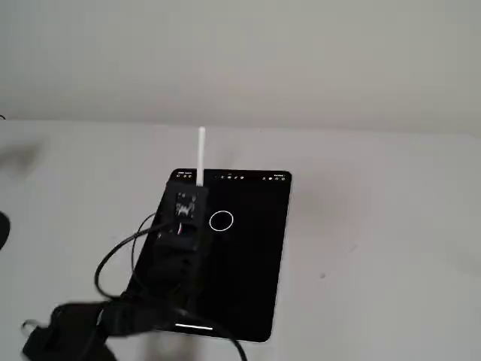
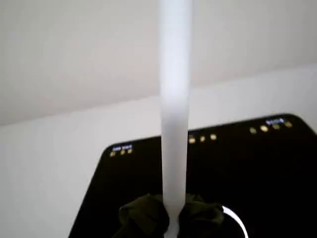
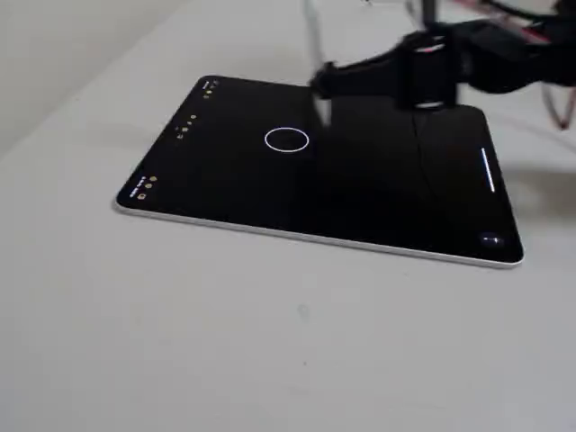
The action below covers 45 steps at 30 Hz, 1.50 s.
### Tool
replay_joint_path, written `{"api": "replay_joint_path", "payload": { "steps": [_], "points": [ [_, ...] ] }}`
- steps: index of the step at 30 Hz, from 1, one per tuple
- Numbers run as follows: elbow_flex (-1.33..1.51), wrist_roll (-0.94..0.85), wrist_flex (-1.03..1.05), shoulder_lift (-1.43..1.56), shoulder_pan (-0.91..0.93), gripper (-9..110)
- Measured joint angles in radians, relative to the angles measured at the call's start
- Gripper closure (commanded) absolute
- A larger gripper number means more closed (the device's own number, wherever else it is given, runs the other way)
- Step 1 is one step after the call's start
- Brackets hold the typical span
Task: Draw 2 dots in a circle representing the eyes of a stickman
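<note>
Where the black tablet (image 1: 248, 278) lies flat on the pale table (image 1: 391, 248), the circle (image 1: 221, 220) shows as a thin white ring in the upper half of the screen in a fixed view, nearer the edge that carries a row of small icons (image 1: 233, 178). In another fixed view the same ring (image 3: 287, 139) sits toward the far side of the screen, and its inside reads plain black there, with no dots to be made out at this sharpness. In the wrist view only a bright arc of the ring (image 2: 237, 220) peeks out at the bottom, just right of the stylus. A white stylus (image 2: 175, 99) rises straight up through the wrist view, and the gripper (image 2: 172, 218) is closed around its lower part, dark padded fingers (image 2: 143, 215) pressing on both sides. In a fixed view the stylus (image 1: 201, 154) stands upright just left of the ring, its top end past the tablet's far edge, and the gripper (image 1: 197, 188) hangs over the screen's left part beside the ring. Whether the stylus tip touches the glass cannot be told. Black cables (image 1: 113, 259) loop from the arm (image 1: 169, 256) toward the lower left corner.
</note>
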Motion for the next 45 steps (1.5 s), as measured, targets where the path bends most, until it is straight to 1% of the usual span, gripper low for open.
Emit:
{"api": "replay_joint_path", "payload": {
  "steps": [5,12,31,45],
  "points": [
    [-0.14,-0.028,0.0,-0.127,0.012,102],
    [-0.222,-0.057,0.0,-0.209,0.025,102],
    [-0.261,-0.12,0.0,-0.281,0.064,102],
    [-0.279,-0.129,0.008,-0.288,0.074,102]
  ]
}}
